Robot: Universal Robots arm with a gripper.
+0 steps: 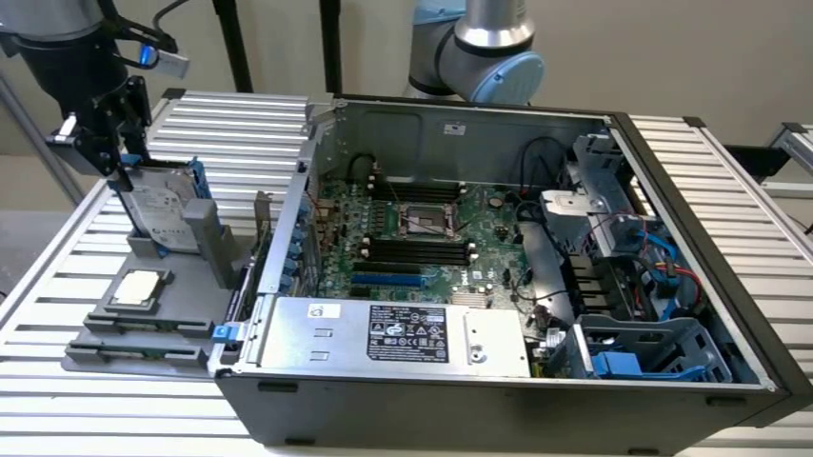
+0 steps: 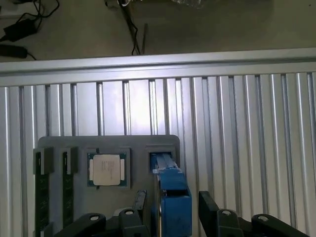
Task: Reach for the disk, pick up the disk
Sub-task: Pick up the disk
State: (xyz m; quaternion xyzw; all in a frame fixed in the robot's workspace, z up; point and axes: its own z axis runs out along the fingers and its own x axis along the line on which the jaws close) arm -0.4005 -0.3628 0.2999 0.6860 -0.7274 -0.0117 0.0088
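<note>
The disk point(image 1: 162, 208) stands on edge in a slot of the grey holder tray point(image 1: 166, 335) at the exterior view's left, its white-labelled silver face showing and a blue carrier along its rim. My gripper point(image 1: 117, 164) hangs right over its upper end. From the wrist view I look down on the disk's blue carrier edge point(image 2: 170, 190). My gripper point(image 2: 175, 212) is open, with one black finger point(image 2: 140, 203) on one side of the disk and the other finger point(image 2: 209, 211) on the other side. Both stand apart from the disk.
A square silver processor chip point(image 1: 137, 288) point(image 2: 106, 169) lies in the tray beside the disk's slot, with memory sticks point(image 2: 40, 195) slotted further along. The open computer case point(image 1: 508, 248) sits close at the exterior view's right. The ribbed aluminium table point(image 2: 237, 123) extends around.
</note>
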